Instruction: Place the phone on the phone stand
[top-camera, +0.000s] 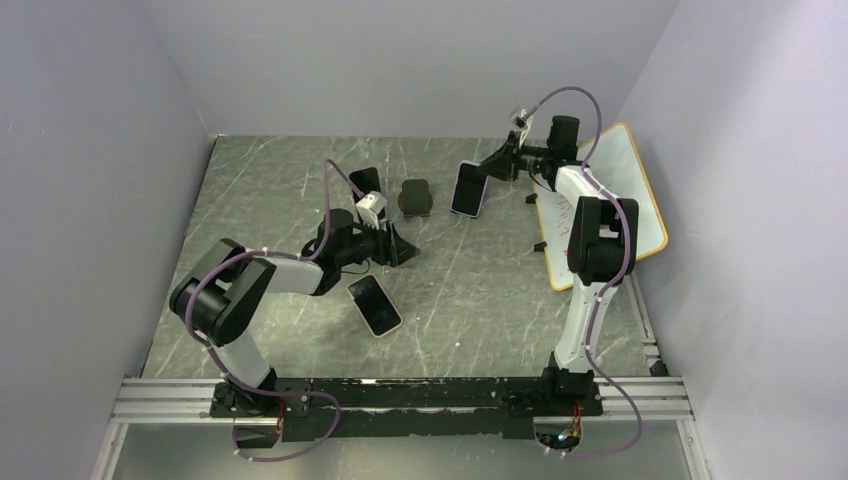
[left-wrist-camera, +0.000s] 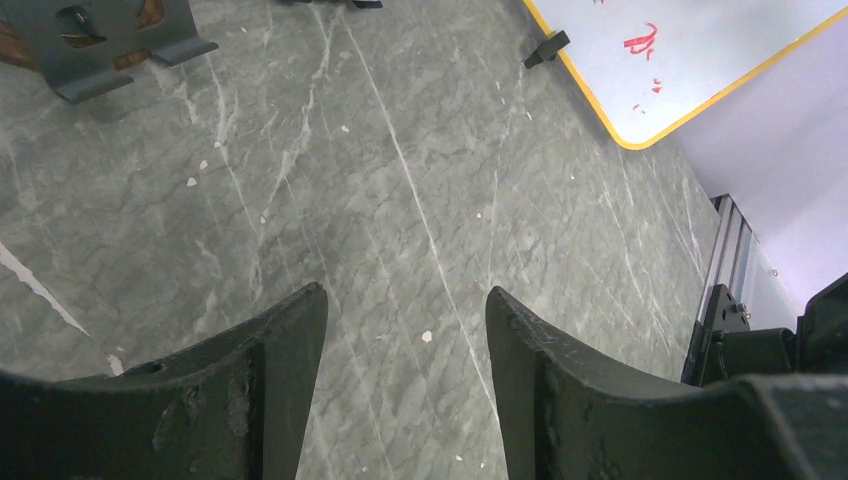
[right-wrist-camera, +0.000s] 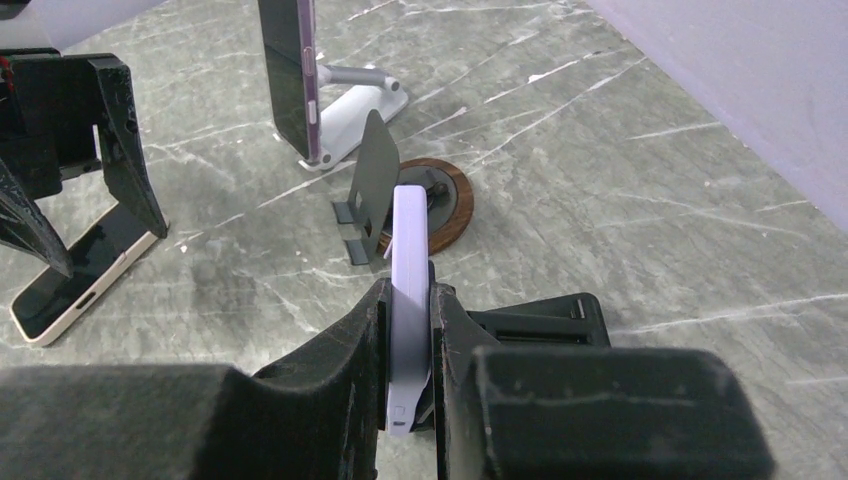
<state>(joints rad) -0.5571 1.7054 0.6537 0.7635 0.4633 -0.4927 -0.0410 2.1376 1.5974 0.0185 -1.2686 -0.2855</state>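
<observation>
Right wrist: right gripper (right-wrist-camera: 409, 305) pinches phone (right-wrist-camera: 410, 245) by its flat faces.
Handling: likely rigid, slick, breakable; hold near one end.
Left gripper (left-wrist-camera: 405, 325): jaws spread, empty.

You see a smooth, marble-patterned table (left-wrist-camera: 420, 200) with a dull sheen. On the left gripper (left-wrist-camera: 405, 295) the fingers (left-wrist-camera: 270, 380) look like matt black plastic, scuffed. The phone (right-wrist-camera: 410, 280) shows a matt lilac edge. The phone stand (right-wrist-camera: 372, 185) pairs a grey, metal-looking plate with a wooden disc.
</observation>
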